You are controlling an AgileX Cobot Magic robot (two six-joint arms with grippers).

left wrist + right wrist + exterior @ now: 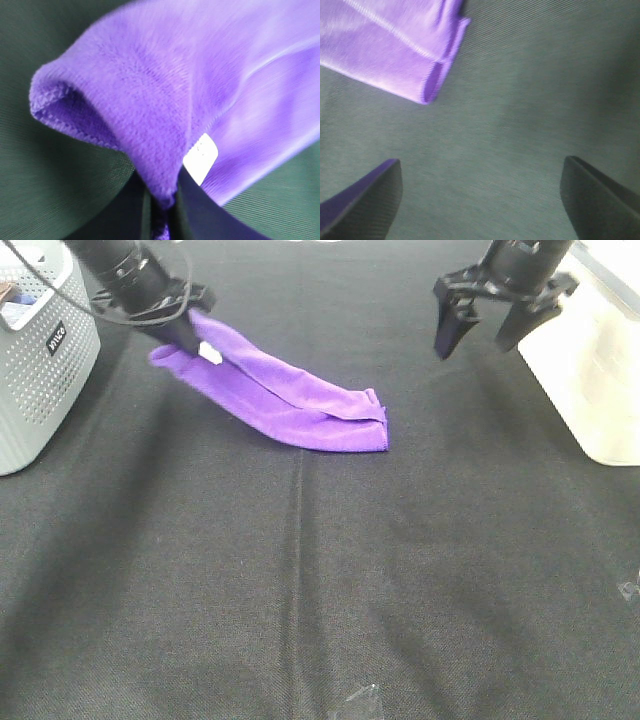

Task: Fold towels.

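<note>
The purple towel [290,395] lies folded into a long strip across the black table, running from the back left toward the middle. My left gripper [190,338] is shut on its left end, near the small white tag [210,353], and holds that end slightly raised. In the left wrist view the towel [165,100] covers much of the frame, with the tag [200,159] beside the pinched fold. My right gripper [478,332] is open and empty, hovering above the table to the right of the towel's far end. The right wrist view shows that folded end [395,50] beyond the spread fingers.
A grey perforated basket [40,370] stands at the left edge. A white bin [595,360] stands at the right edge. The table is covered in black cloth [320,590] with a faint crease down the middle.
</note>
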